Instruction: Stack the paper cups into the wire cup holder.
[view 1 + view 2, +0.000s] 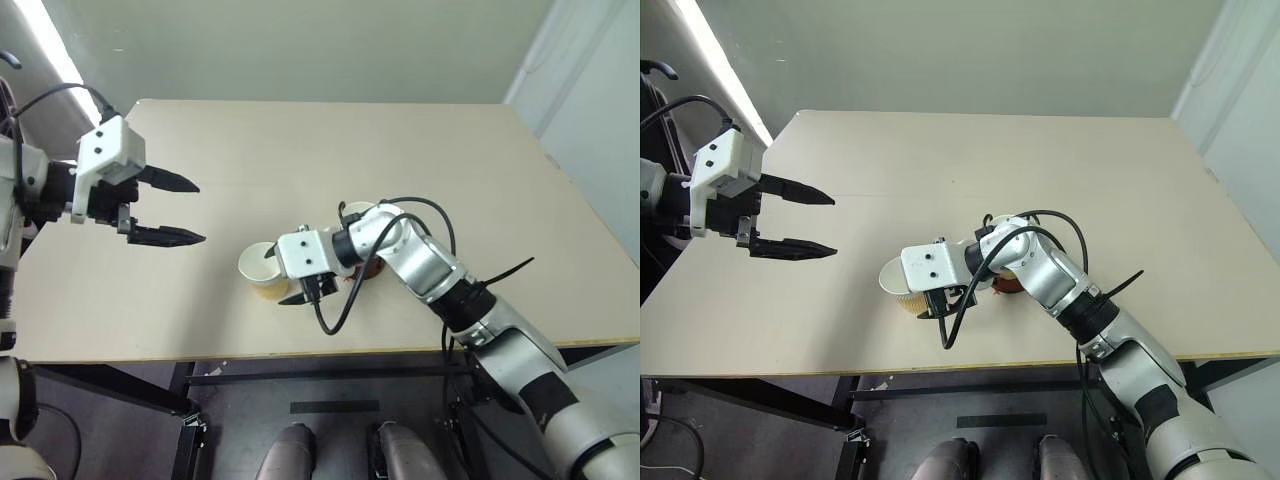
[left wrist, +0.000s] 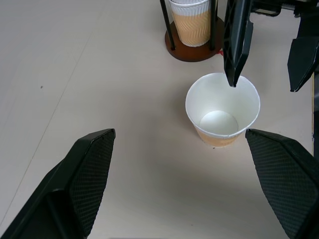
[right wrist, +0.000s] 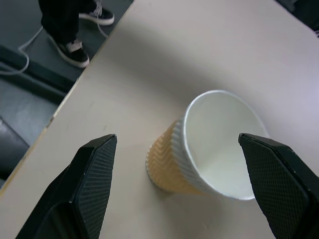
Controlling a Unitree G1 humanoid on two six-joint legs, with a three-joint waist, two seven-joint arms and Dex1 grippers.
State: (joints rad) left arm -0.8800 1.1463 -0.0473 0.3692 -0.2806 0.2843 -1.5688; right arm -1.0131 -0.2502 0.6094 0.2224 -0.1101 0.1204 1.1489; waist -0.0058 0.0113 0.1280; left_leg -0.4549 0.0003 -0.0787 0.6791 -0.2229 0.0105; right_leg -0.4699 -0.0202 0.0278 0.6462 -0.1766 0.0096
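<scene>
One paper cup (image 1: 258, 268) stands upright near the table's front edge, tan outside and white inside. My right gripper (image 3: 177, 135) is open just beside and above this paper cup (image 3: 214, 144), which lies between its two fingers without touching them. The wire cup holder (image 2: 192, 52) stands to the right of this cup with a second paper cup (image 2: 191, 22) seated between its black wires. Its reddish-brown base (image 1: 370, 270) peeks out from behind my right wrist. My left gripper (image 1: 200, 212) hovers open and holds nothing, well to the left of the cups, pointing toward them.
The beige table (image 1: 300, 150) has bare room at the back and to the left. Its front edge (image 1: 300, 353) runs just in front of the cup. A person's shoes (image 3: 75, 50) stand on the floor beyond the table edge. A black cable (image 1: 335, 315) loops off my right wrist.
</scene>
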